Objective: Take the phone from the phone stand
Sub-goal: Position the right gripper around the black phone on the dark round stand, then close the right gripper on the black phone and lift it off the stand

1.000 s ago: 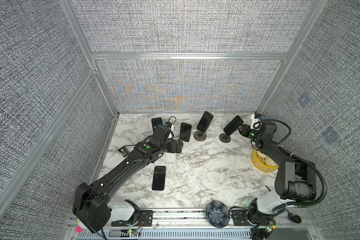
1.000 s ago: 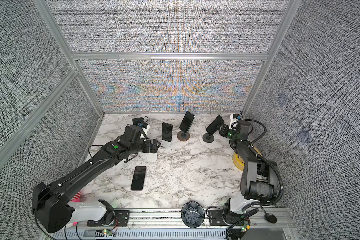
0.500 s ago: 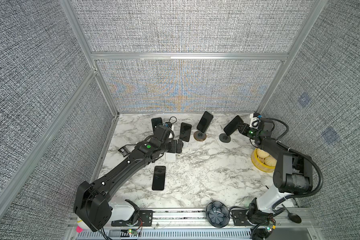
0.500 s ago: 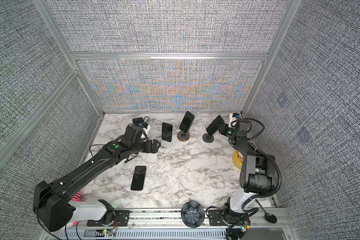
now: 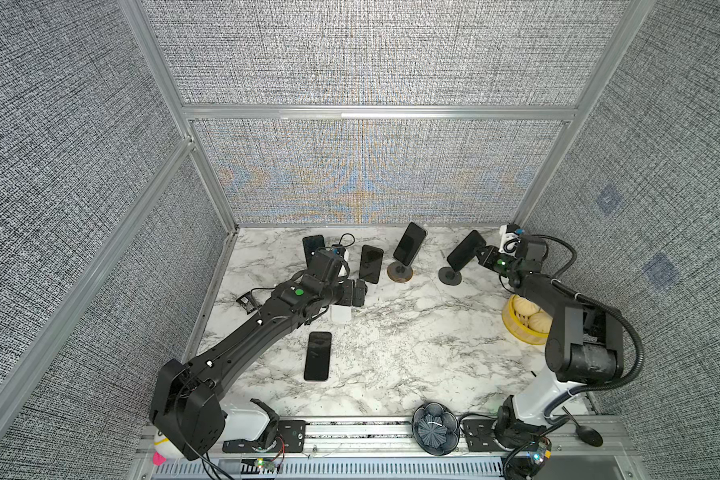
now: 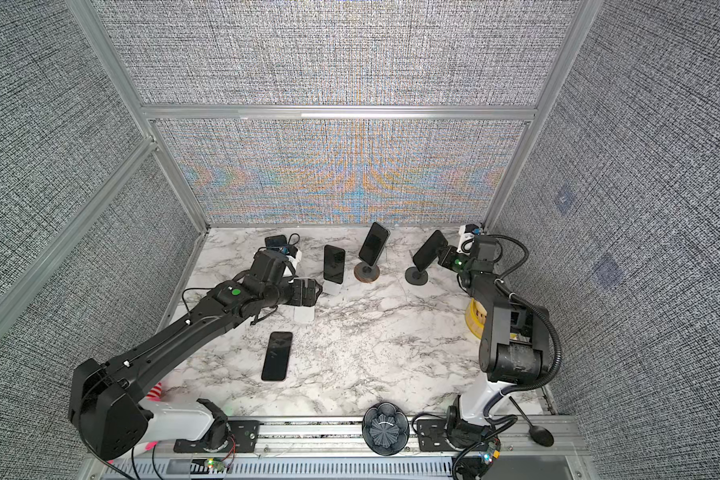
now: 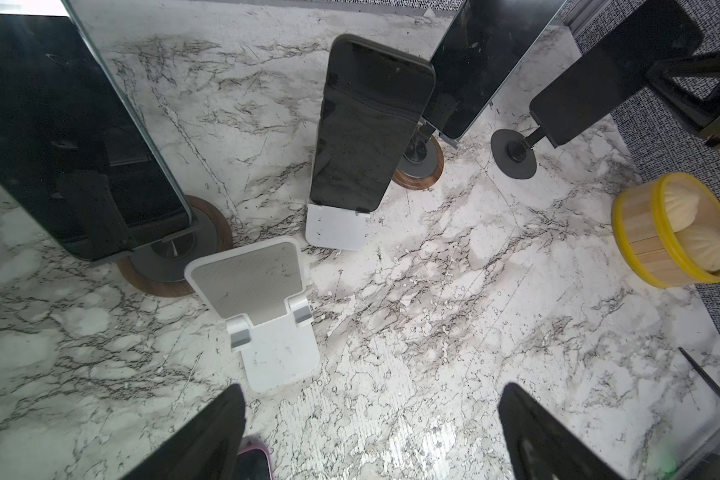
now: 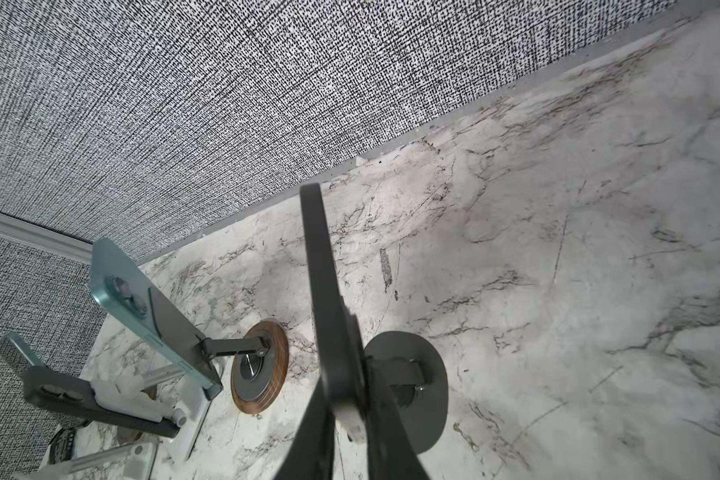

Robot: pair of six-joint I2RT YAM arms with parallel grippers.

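Marble table [image 5: 412,353], walled in grey fabric, seen from above on my remote feed. I count five phones and five stands.

Going left to right:
- The back-left phone [image 5: 312,248] leans on a wood-based stand [image 7: 163,270], which my left arm largely hides in both top views.
- The left gripper [image 5: 358,293] hovers with its jaws wide apart and nothing between them, near the empty white stand [image 5: 340,325].
- Toward the front, the flat phone [image 5: 317,356] lies screen up on the marble, off any stand.
- A second white stand [image 7: 336,227] props the middle phone [image 5: 371,264].
- Beside it, a second wood-based stand [image 5: 400,273] carries a tilted phone [image 5: 409,248].
- The dark grey stand [image 5: 451,275] carries the task phone [image 5: 466,256], mounted and tilted. The right gripper [image 5: 482,254] is clamped on its edge, one finger on each face.

Far right sits one yellow steamer [image 5: 524,322] of buns. At the front rail are one dark bowl [image 5: 435,428] and one black spoon [image 5: 589,434].
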